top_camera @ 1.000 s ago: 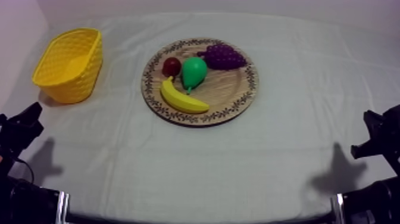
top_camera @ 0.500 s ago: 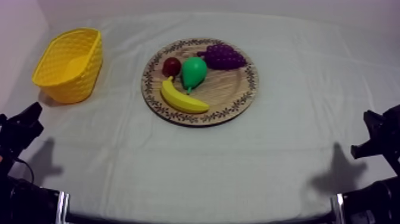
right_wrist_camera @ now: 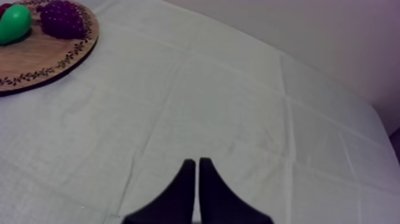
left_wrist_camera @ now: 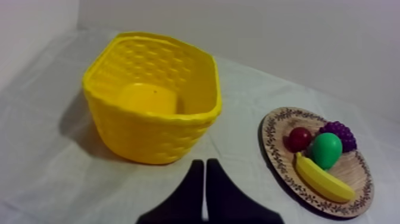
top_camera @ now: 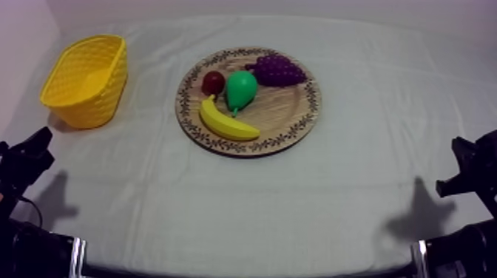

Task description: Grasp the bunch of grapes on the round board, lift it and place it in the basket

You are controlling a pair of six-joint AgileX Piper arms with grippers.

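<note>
You are looking down on a cloth-covered counter. A round wooden board sits near the middle. The bunch of grapes lies on the board's far right part, just beside a green pear. A small red fruit sits to the pear's left, and a banana lies on the board's near side. The bunch's long axis runs roughly left to right, with its stem end toward the pear and its tapered end toward the board's right rim. The yellow basket stands at the far left, well apart from the board. The left hand sits low at the near left, its two fingers pressed together into a narrow wedge on nothing, aimed toward the basket. The right hand sits low at the near right, its fingers also pressed together and empty, with bare cloth ahead and the board off to its far left. From either hand the grapes lie farther off and toward the counter's middle. The right hand looks somewhat nearer the grapes, and the left hand is clearly nearer the basket. Whichever arm you send will likely need to spread its fingers and close them across the bunch's short width.
</note>
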